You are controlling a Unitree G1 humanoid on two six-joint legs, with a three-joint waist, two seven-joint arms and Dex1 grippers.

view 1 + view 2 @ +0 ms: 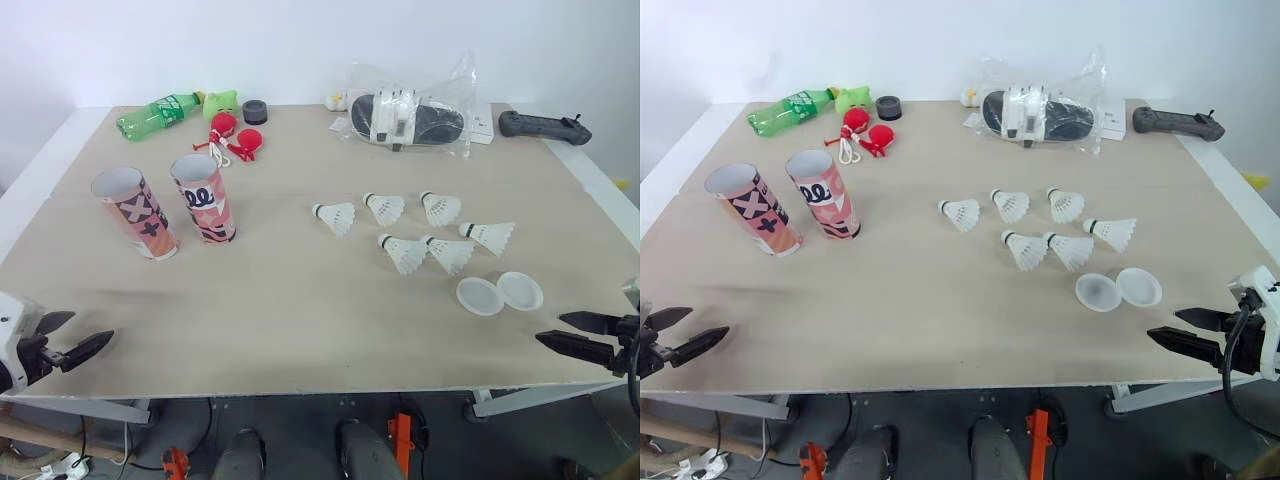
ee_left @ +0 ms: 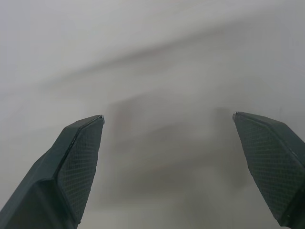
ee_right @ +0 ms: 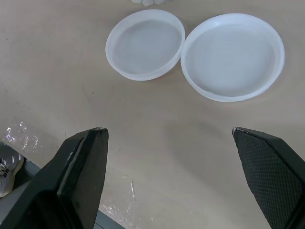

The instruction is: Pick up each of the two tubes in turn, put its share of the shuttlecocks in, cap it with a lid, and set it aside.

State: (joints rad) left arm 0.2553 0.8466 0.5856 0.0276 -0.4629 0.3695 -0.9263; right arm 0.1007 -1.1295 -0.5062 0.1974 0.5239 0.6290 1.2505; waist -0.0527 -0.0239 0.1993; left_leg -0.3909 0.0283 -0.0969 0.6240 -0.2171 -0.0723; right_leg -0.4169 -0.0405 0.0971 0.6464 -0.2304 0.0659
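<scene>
Nearest, along the lower edge of the head views, both grippers hang at the near table edge: the left gripper (image 1: 93, 326) in the lower left corner and the right gripper (image 1: 549, 328) in the lower right, each with fingers spread and grasping nothing.

Task items, all on the table (image 1: 300, 300):
- Two tubes stand mouth up at centre left, the cross-patterned tube (image 1: 135, 212) just beside the pink tube (image 1: 204, 198).
- Six shuttlecocks (image 1: 448, 254) lie loose at centre right.
- Two white lids (image 3: 145, 44) lie rim up below the shuttlecocks, edges touching, directly ahead of the right gripper.

Judgement: no step is begun, and neither tube is filled or capped. The next move calls for the left gripper to reach up-frame and close around one tube.

Limits: the tube interiors are mostly hidden. What lies ahead of the left gripper cannot be made out in its wrist view. A bagged item (image 1: 410, 120) at upper centre looks like a black sandal with white straps through its wrap
</scene>
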